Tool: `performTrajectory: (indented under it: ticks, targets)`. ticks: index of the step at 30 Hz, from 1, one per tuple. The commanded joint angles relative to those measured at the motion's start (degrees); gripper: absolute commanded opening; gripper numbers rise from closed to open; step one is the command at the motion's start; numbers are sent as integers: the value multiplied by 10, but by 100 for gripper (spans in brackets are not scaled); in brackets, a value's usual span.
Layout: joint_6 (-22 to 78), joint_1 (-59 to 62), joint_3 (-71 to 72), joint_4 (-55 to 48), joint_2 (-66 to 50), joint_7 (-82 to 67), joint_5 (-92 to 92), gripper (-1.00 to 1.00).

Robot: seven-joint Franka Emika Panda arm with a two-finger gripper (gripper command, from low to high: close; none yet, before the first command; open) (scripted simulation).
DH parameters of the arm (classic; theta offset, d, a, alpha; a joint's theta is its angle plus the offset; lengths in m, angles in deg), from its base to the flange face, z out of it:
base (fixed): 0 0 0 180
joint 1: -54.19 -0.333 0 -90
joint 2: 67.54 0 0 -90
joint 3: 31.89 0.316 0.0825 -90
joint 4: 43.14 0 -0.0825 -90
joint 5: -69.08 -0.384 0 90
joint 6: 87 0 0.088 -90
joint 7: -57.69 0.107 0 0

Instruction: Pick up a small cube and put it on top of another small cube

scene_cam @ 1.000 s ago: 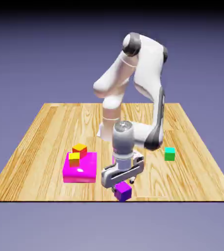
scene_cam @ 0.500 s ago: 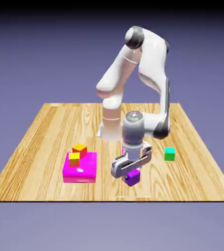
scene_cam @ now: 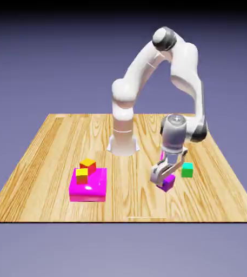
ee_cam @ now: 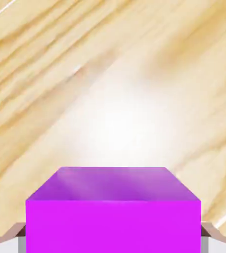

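My gripper point(scene_cam: 165, 177) is shut on the small purple cube point(scene_cam: 167, 183) and holds it a little above the wooden table point(scene_cam: 49, 146). In the hand view the purple cube point(ee_cam: 113, 212) fills the bottom between the grey fingertips point(ee_cam: 209, 237), with bare wood under it. The small green cube point(scene_cam: 187, 170) with its teal top rests on the table just to the exterior view's right of the held cube, slightly farther back. The two cubes are apart.
A large flat magenta block point(scene_cam: 88, 184) lies toward the exterior view's left, with an orange cube point(scene_cam: 88, 164) and a yellow cube point(scene_cam: 81, 175) on top of it. The robot's white base point(scene_cam: 122, 142) stands at the back middle.
The gripper closed on the purple cube near the table's front edge, lifted it, and carried it to the exterior view's right and back toward the green cube.
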Motion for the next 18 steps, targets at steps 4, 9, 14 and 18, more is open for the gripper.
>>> performTrajectory:
  ticks: [4,9,14,18]
  targets:
    - [17,-83,-38,19,15,-3,-20,-100]
    - [37,-187,-86,44,33,-7,-44,-100]
    - [57,-291,-134,68,52,-10,-68,-100]
    - [73,-374,-172,87,67,-13,-88,-100]
